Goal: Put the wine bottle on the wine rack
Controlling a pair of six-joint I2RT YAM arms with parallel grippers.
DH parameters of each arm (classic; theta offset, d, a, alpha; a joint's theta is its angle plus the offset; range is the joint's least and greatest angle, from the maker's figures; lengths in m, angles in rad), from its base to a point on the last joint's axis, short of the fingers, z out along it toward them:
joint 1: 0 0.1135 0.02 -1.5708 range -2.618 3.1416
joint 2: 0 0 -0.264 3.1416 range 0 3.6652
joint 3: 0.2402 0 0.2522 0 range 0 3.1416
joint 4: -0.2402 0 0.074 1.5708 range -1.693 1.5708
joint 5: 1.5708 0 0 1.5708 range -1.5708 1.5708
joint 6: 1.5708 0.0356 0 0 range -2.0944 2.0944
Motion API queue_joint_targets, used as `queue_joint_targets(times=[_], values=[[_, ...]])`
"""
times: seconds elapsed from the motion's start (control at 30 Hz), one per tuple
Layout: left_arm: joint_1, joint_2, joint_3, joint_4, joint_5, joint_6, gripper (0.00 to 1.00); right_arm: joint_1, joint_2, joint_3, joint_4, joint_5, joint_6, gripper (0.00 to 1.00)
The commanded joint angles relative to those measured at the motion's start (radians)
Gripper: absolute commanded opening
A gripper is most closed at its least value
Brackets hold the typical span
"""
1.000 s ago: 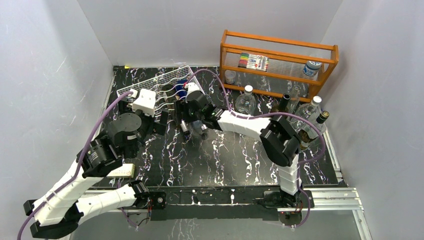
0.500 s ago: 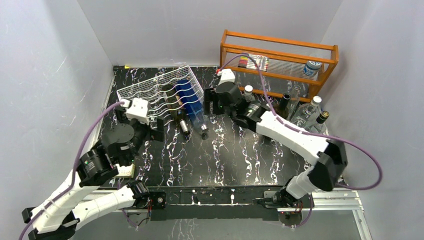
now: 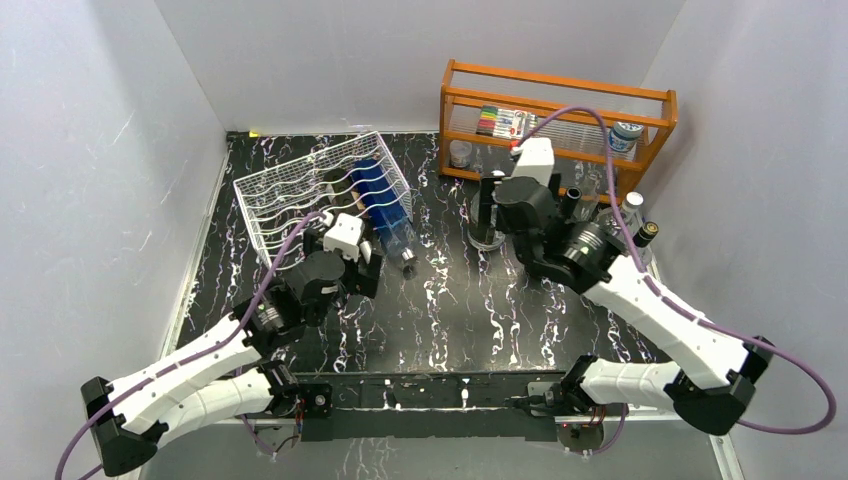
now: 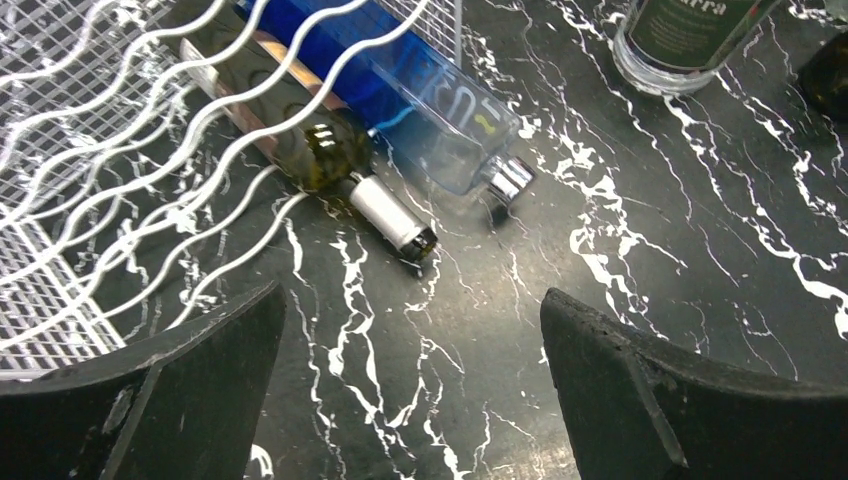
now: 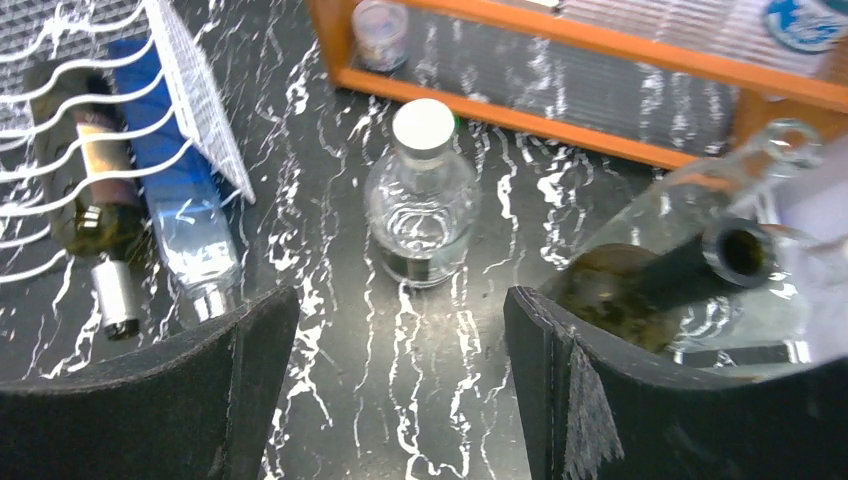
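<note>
A green bottle and a blue bottle are lying in the wine rack. I'm sweeping my right jaws, wide and empty, past a clear bottle standing on the worktop, towards the bottles further right. My left jaws are gaping empty.

In the top right corner of my left wrist view I can read the letters "erra" on the dark label of a clear bottle, but the pale letters on the blue bottle are too faint to read.
</note>
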Motion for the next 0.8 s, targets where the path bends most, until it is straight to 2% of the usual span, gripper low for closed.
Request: queue_joint_targets(times=[0.0,0.17,0.27,0.4,0.77], values=[[0.001,-0.046,-0.083,0.219,0.069,0.018,0.98,-0.007,-0.086,-0.017,-0.013,0.175,-0.032,0.86],[0.0,-0.082,-0.131,0.275,0.135,0.064,0.98,-0.086,-0.121,-0.043,-0.01,0.249,-0.059,0.91],[0.001,-0.099,-0.147,0.298,0.163,0.069,0.98,-0.183,-0.126,-0.045,0.027,0.203,-0.095,0.91],[0.0,-0.113,-0.153,0.306,0.195,0.088,0.98,-0.249,-0.129,-0.055,0.066,0.174,-0.13,0.91],[0.001,-0.082,-0.123,0.268,0.252,0.104,0.98,-0.46,-0.117,-0.116,0.079,-0.064,-0.048,0.84]])
